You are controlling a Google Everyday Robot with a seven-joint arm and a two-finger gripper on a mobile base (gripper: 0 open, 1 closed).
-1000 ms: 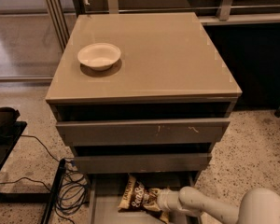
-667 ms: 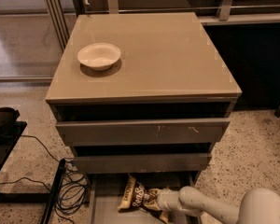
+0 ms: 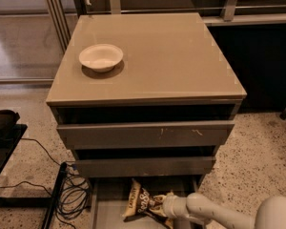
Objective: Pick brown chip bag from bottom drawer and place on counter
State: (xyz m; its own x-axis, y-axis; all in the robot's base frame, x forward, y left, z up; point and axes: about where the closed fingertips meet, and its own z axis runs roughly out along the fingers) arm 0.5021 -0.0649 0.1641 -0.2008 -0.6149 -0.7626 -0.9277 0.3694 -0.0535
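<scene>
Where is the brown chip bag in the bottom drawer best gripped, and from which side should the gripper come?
Probably its crinkled right end. The dark-brown crinkly chip bag lies on the grey floor of the bottom drawer, so a thin end grips better than the broad face. The gripper is beside that end: come low from the right.

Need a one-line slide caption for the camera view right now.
Robot's gripper at the brown chip bag in the open bottom drawer; white bowl on the counter above.

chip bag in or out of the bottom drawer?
In. Brown chip bag lies on the bottom drawer floor, gripper at its right end.
</scene>
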